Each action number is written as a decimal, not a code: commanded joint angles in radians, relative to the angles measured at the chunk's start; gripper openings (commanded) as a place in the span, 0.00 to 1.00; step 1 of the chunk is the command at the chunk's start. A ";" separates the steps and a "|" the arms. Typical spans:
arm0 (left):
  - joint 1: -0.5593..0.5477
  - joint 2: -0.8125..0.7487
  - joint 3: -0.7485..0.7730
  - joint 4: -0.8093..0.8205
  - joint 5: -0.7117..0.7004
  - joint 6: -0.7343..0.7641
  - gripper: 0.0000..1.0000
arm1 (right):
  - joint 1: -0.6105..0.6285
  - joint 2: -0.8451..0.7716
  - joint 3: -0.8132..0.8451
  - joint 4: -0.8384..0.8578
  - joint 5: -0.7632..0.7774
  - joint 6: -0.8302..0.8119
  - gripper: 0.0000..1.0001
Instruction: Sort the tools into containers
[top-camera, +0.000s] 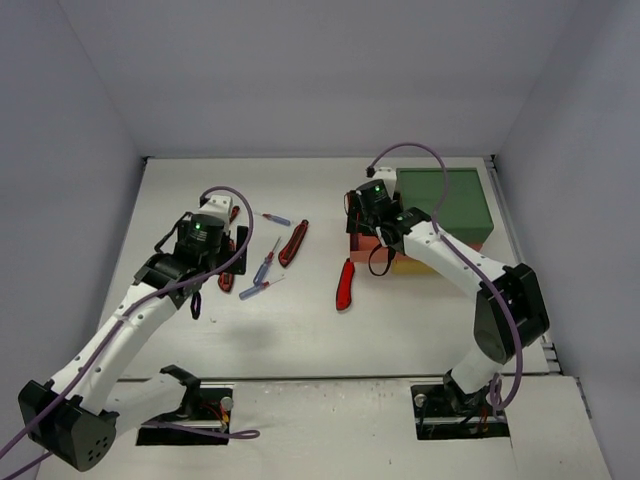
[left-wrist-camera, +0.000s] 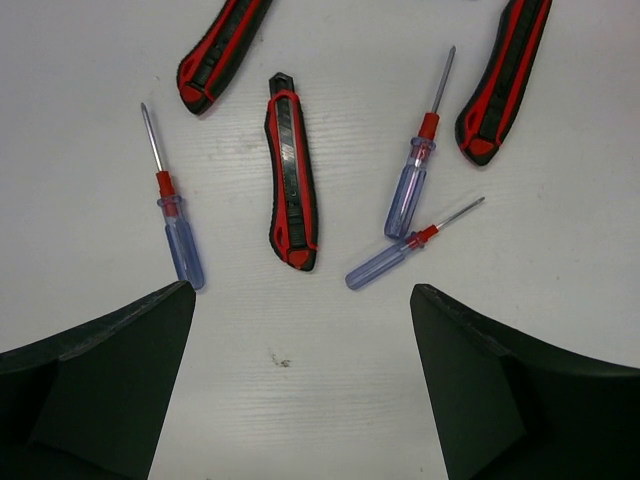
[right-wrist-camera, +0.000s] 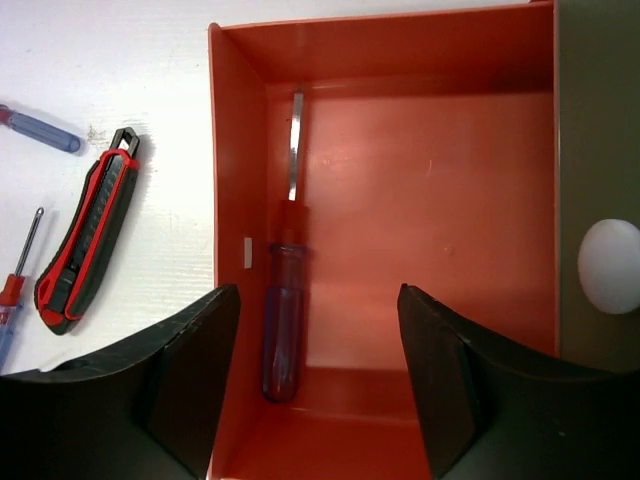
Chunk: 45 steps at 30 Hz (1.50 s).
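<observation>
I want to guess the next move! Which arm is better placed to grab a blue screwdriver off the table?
Probably the left. Its open left gripper hangs well above the table, with three blue screwdrivers in its view. The right gripper, also open, is at the red-orange drawer, where one screwdriver already lies.

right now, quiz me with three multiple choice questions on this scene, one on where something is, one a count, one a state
1. Where does the big screwdriver lie relative to the red-orange drawer? A outside it; B inside, along its left wall; C across its rim.
2. How many blue-handled screwdrivers does the left wrist view show? A one; B five; C three.
3. The left gripper is: A open, holding nothing; B shut on a tool; C shut, empty.
Answers: 1 B, the right wrist view shows it on the drawer floor against the left wall. 2 C, three lie ahead of the fingers. 3 A, its fingers stand wide apart with nothing between.
</observation>
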 joint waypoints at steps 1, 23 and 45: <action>0.010 0.018 -0.022 -0.023 0.106 0.077 0.86 | 0.005 -0.119 0.016 0.032 0.007 -0.016 0.63; 0.013 0.581 0.140 -0.082 0.363 0.324 0.59 | 0.004 -0.345 -0.110 0.033 -0.009 -0.126 0.66; -0.227 0.609 0.190 -0.097 0.337 0.095 0.00 | -0.007 -0.385 -0.138 0.031 0.009 -0.142 0.66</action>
